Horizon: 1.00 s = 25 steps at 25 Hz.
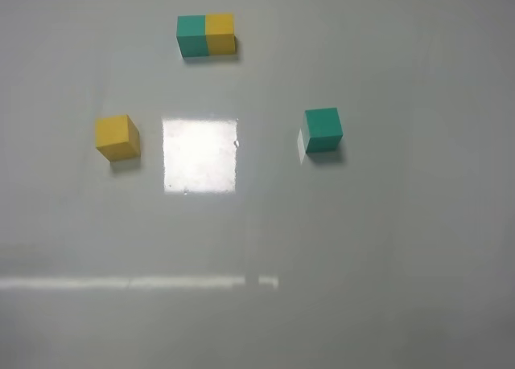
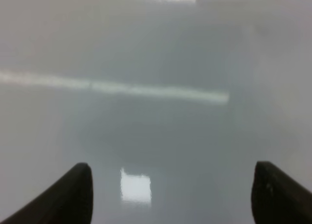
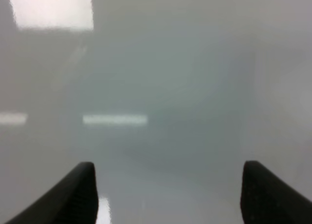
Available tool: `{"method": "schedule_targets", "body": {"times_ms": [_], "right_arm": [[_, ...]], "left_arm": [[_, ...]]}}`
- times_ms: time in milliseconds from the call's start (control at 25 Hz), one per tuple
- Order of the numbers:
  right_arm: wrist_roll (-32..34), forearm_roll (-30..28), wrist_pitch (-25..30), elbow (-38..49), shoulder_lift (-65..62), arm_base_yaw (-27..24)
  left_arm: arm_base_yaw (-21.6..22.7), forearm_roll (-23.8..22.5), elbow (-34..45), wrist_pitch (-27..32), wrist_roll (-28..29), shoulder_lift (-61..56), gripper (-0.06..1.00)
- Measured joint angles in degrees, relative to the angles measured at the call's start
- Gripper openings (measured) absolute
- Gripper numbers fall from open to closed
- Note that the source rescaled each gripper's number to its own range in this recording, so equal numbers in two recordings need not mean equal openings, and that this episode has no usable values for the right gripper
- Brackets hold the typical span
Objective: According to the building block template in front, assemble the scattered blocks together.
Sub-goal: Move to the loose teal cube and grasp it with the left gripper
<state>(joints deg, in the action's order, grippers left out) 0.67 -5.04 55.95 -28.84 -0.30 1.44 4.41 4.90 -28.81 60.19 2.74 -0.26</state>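
The building block template (image 1: 207,35), a joined teal-and-yellow bar, lies at the far middle of the table. A loose yellow cube (image 1: 117,137) sits at the left and a loose teal-green cube (image 1: 323,129) at the right, well apart. Neither arm shows in the exterior high view. In the left wrist view my left gripper (image 2: 173,190) is open, its dark fingertips (image 2: 78,190) spread over bare table, holding nothing. In the right wrist view my right gripper (image 3: 168,190) is open too, fingertips (image 3: 78,190) spread wide over bare table. No block shows in either wrist view.
The glossy grey table (image 1: 386,248) carries a bright square glare (image 1: 199,154) between the two loose cubes and a thin light streak (image 1: 121,282) nearer the front.
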Motion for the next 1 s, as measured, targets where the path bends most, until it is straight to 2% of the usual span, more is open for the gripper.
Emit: {"method": "schedule_targets", "body": {"times_ms": [560,760,1000], "right_arm": [[0.00,0.00,0.00,0.00,0.00,0.00],[0.00,0.00,0.00,0.00,0.00,0.00],[0.00,0.00,0.00,0.00,0.00,0.00]], "left_arm": [[0.00,0.00,0.00,0.00,0.00,0.00,0.87],[0.00,0.00,0.00,0.00,0.00,0.00,0.78],[0.00,0.00,0.00,0.00,0.00,0.00,0.77]]}}
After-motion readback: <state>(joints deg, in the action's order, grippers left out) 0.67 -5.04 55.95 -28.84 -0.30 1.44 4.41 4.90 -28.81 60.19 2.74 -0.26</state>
